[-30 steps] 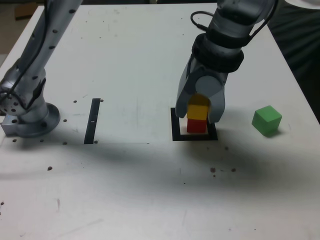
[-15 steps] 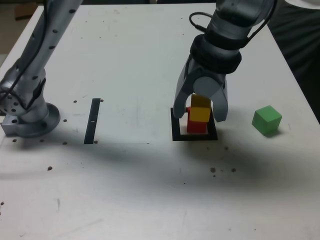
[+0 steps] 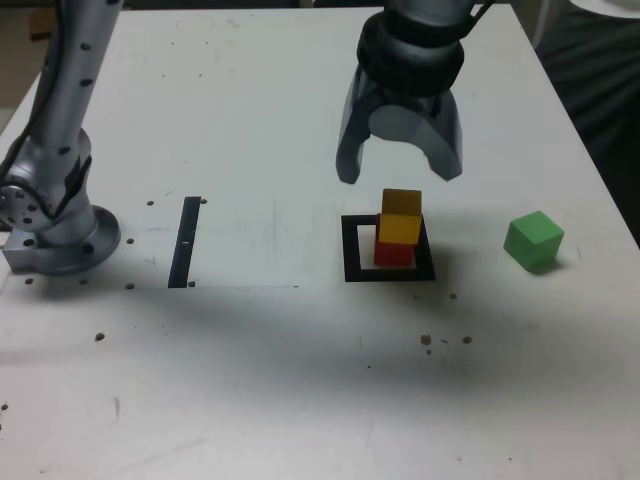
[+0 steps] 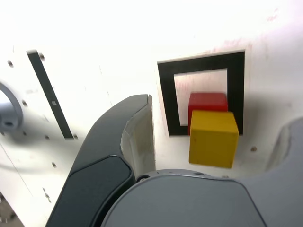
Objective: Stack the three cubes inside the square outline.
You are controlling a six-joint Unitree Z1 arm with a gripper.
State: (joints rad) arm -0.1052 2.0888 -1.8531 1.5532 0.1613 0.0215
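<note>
Bringing the gripper (image 3: 400,172) back down carelessly is your main risk: its 2 jaws stand wide apart with nothing between them, above the 2-cube stack, and a fingertip catching the yellow cube (image 3: 401,217) could tip it off the red cube (image 3: 393,254). The yellow cube appears to sit a little off-centre, over towards the exterior view's right, so you have less margin on that side; a nudge there, or a third cube set down off-centre, could topple all of it. If you swing across to the green cube (image 3: 534,241) before you have enough height, you might drag a finger through the stack. Grip the green cube askew, since it looks turned relative to the outline, and it may twist or slip as you lift. Let go too high and it could bounce off.

As for containers, you have only 1 flat one: the square outline (image 3: 354,273), a black border with no walls, so nothing there will stop a sliding cube. You have 2 cubes stacked within it, red at the base and yellow on top. Your 1 remaining cube, the green, lies outside on the table (image 3: 250,390), well apart towards the exterior view's right.
</note>
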